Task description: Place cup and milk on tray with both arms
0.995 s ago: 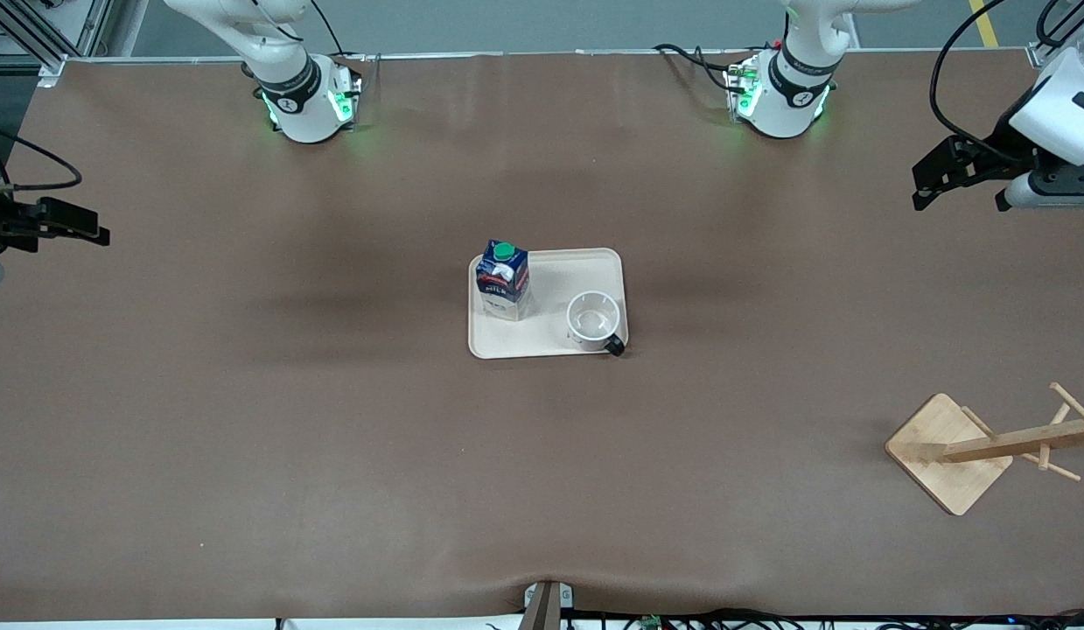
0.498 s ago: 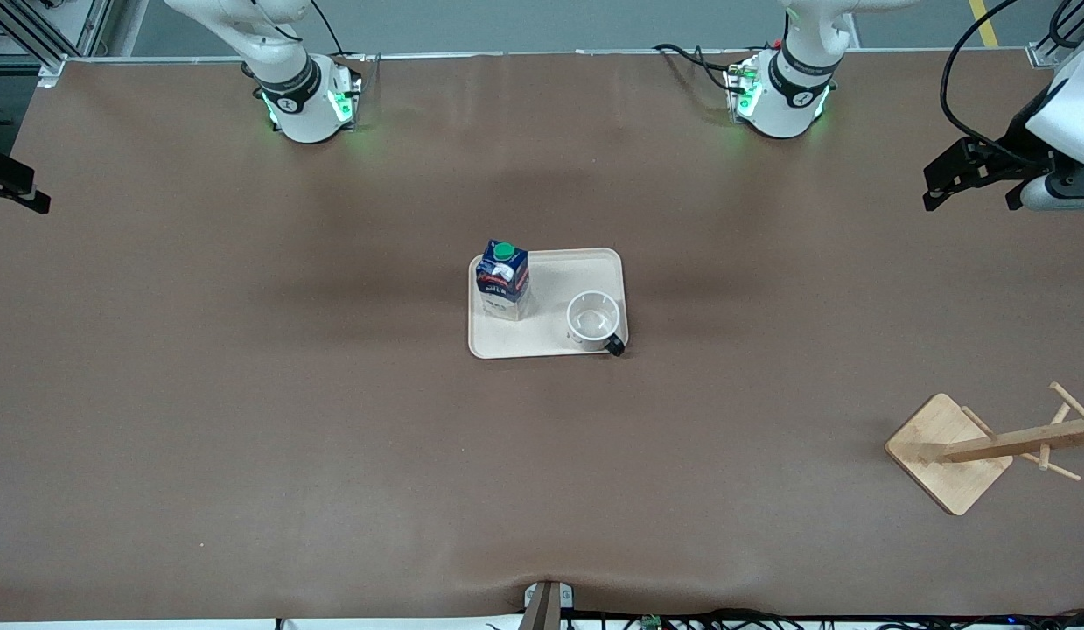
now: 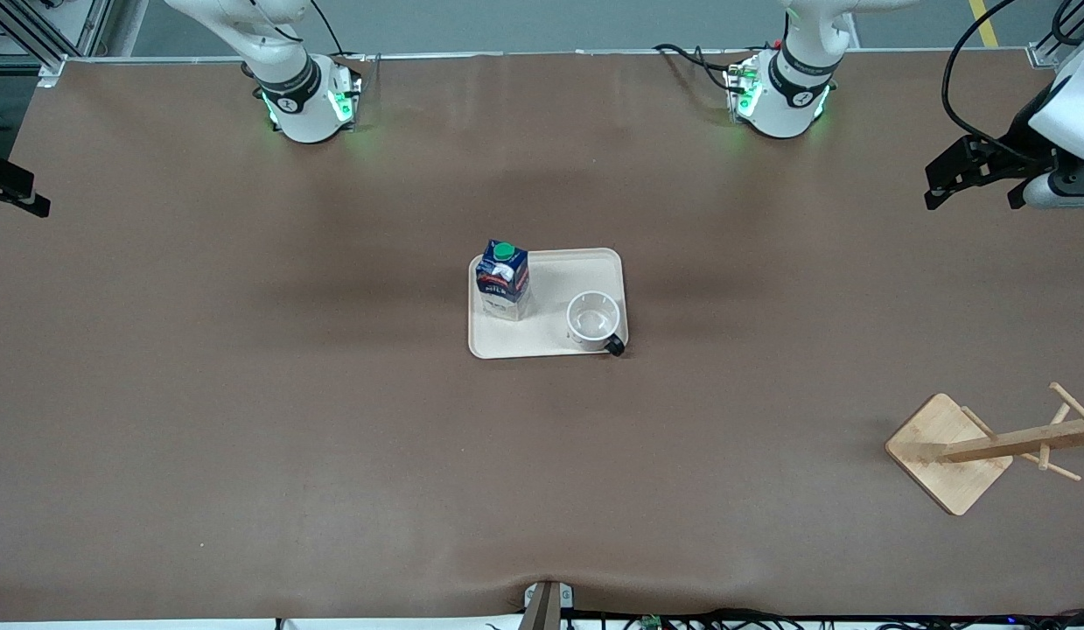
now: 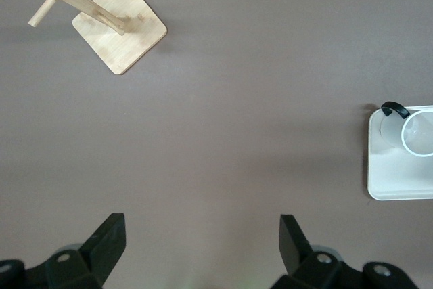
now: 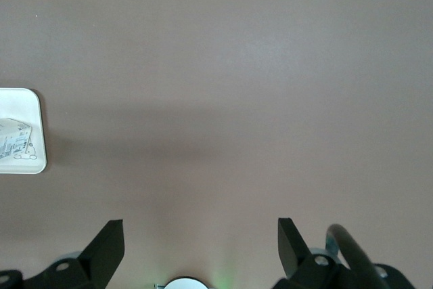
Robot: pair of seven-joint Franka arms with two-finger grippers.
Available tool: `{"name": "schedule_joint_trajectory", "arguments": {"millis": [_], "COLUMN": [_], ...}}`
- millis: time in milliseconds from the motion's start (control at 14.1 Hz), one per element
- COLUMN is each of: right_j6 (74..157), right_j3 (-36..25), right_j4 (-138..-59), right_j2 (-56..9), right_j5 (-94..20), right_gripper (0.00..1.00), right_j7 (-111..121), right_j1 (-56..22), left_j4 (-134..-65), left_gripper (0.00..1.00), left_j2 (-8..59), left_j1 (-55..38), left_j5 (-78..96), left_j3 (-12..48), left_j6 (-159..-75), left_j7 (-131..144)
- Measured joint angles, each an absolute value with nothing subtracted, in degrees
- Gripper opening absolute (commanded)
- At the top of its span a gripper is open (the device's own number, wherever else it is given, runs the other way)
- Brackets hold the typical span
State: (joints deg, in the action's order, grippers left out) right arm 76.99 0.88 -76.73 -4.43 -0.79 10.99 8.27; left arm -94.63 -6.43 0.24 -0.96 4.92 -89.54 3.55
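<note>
Both grippers hang spread and empty well away from the tray [image 3: 550,341], left gripper [image 4: 196,248] over its table end, right gripper [image 5: 196,248] likewise; milk [image 3: 503,280] and cup [image 3: 592,320] stand on the tray, so placing looks done

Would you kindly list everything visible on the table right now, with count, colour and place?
Flat cream rectangular tray: one, cream, mid-table.
Small dark blue milk carton with green cap: one, upright on the tray, toward the right arm's end.
Small white ceramic mug with black handle: one, upright on the tray, toward the left arm's end, nearer the front camera than the carton.
Wooden rack with square base: one, pale wood, on the table near the left arm's end.
Left gripper: black, fingers open, above bare table.
Right gripper: black, fingers open, above bare table.
</note>
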Motion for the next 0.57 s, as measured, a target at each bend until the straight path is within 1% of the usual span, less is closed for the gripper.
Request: {"name": "schedule_joint_trajectory", "arguments": {"millis": [569], "right_j6": [76.96], "right_j3": [0.48], "right_j4": [-76.73], "right_j2": [-4.43], "right_j5": [-0.82], "right_gripper": [1.0], "right_j7": [10.99], "right_j1": [8.31], "left_j4": [-94.55], "left_gripper": [1.0], "left_j2": [-6.21], "left_j1": [0.25], "left_j5": [-0.96], "left_j3": [4.92], "left_j6": [-88.8], "left_j7": [3.49]}}
